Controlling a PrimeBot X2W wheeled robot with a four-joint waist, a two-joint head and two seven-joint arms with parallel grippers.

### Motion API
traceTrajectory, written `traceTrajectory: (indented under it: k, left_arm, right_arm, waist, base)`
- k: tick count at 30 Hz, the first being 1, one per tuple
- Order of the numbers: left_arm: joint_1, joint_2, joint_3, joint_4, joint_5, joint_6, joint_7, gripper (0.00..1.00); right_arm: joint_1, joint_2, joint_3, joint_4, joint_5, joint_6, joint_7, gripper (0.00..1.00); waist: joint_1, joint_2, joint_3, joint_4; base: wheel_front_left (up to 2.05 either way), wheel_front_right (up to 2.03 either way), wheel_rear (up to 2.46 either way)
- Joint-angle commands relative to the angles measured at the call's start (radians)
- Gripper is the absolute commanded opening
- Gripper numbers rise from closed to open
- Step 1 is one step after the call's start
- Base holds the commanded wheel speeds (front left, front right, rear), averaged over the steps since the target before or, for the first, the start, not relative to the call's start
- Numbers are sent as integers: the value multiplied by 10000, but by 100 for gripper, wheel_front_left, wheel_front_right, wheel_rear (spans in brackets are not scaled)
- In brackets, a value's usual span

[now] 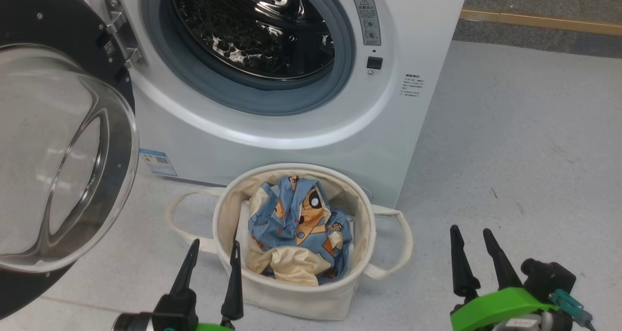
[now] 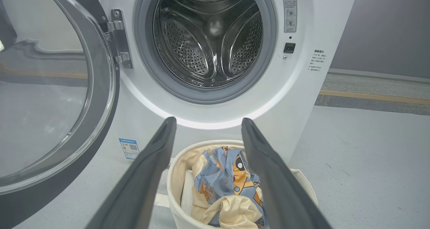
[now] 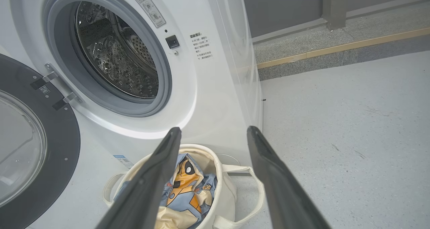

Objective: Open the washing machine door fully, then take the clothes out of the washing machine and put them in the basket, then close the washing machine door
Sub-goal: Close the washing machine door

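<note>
The white washing machine (image 1: 301, 141) stands with its steel drum (image 2: 210, 40) bare inside. Its black-rimmed door (image 1: 58, 151) with the clear glass bowl hangs wide open on the left (image 2: 50, 98) (image 3: 30, 145). In front of the machine sits the cream basket (image 1: 291, 292), holding the blue and cream cartoon clothes (image 1: 299, 224) (image 2: 228, 182) (image 3: 184, 188). My left gripper (image 1: 215, 255) is open just before the basket's near-left rim, with nothing between its fingers. My right gripper (image 1: 470, 238) is open over the bare floor to the basket's right.
Grey floor (image 1: 525, 151) stretches to the right of the machine. A wooden strip (image 1: 539, 22) edges a darker raised band at the back right. The basket's loop handles (image 1: 398, 243) stick out on both sides. A blue label sticker (image 1: 158, 162) sits low on the machine.
</note>
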Motion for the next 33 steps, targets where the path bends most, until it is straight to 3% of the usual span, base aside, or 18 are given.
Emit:
traceTrajectory:
  k: [1,33]
  left_arm:
    - [-211,-28,259,-298,-68,9,-47,100]
    - [-294,-28,224,31,-793,-275,-47,100]
  right_arm:
    - [-241,-10,208,-334,-101,4,-49,100]
    - [-324,-10,308,-342,-48,4,-49,100]
  waist:
    - [0,0,7,1]
    - [0,0,99,-186]
  base:
    - [0,0,0]
    - [-18,16,2]
